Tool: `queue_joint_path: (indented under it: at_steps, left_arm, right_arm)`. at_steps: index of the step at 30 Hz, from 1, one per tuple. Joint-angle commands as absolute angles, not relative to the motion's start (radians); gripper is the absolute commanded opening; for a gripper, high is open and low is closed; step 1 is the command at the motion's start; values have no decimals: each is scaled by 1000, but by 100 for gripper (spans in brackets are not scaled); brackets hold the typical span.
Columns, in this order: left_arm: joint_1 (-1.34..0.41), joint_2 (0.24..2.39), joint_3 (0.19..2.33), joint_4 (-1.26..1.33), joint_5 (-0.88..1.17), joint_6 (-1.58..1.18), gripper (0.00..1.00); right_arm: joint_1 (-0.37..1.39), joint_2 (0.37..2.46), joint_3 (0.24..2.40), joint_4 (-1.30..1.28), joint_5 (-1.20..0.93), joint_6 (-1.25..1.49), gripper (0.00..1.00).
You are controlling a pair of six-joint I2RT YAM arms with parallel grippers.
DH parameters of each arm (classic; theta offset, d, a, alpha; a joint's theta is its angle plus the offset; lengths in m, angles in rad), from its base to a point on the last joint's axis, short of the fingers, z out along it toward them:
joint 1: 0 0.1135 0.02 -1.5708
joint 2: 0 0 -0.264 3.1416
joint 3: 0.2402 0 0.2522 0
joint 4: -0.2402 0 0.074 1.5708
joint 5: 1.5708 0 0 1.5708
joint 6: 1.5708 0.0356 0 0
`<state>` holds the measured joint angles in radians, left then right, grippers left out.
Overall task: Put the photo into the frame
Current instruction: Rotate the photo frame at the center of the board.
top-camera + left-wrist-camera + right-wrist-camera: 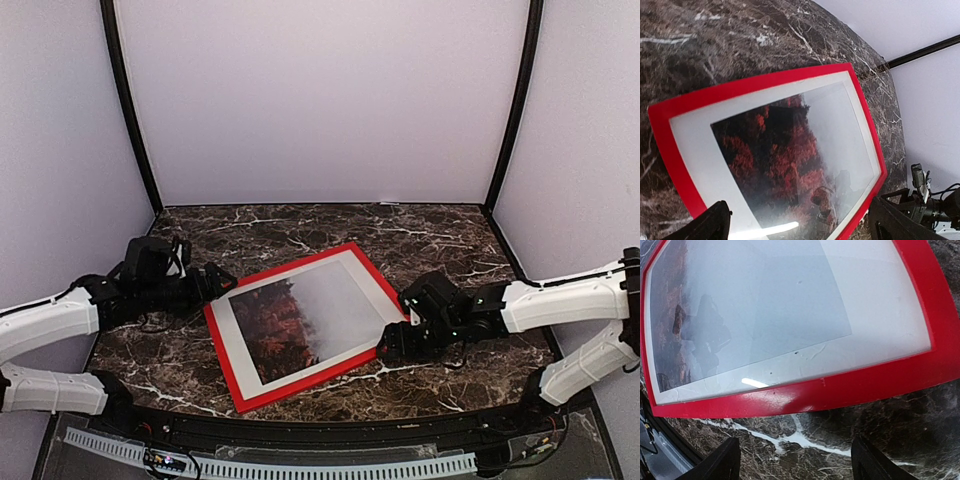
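Photo (300, 318) sits inside frame (222, 355): light, stiff, glossy front likely fragile; take by rails. Left tool (220, 285), right tool (398, 328) spread, empty.

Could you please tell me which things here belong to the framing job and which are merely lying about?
Part of the job:
- frame
- photo, lying inside the frame
- white mat bordering the photo

Just there:
- marble table
- black corner post of the booth

Top camera looks down from behind; both wrist cameras closely face the shared frame (865, 384).
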<state>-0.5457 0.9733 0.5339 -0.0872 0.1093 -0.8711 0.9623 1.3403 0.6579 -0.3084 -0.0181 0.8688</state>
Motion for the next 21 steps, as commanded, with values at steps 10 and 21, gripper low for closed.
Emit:
queue_joint_path:
  at_steps: [10,21]
  left_arm:
    - [-362,1479,951,-154,211,-402,99]
    - [-227,1792,1110,-153,434,-396,99]
  right_arm:
    - [951,1505,703,-182,28,865,78]
    - [764,1581,782,-130,3,773,78]
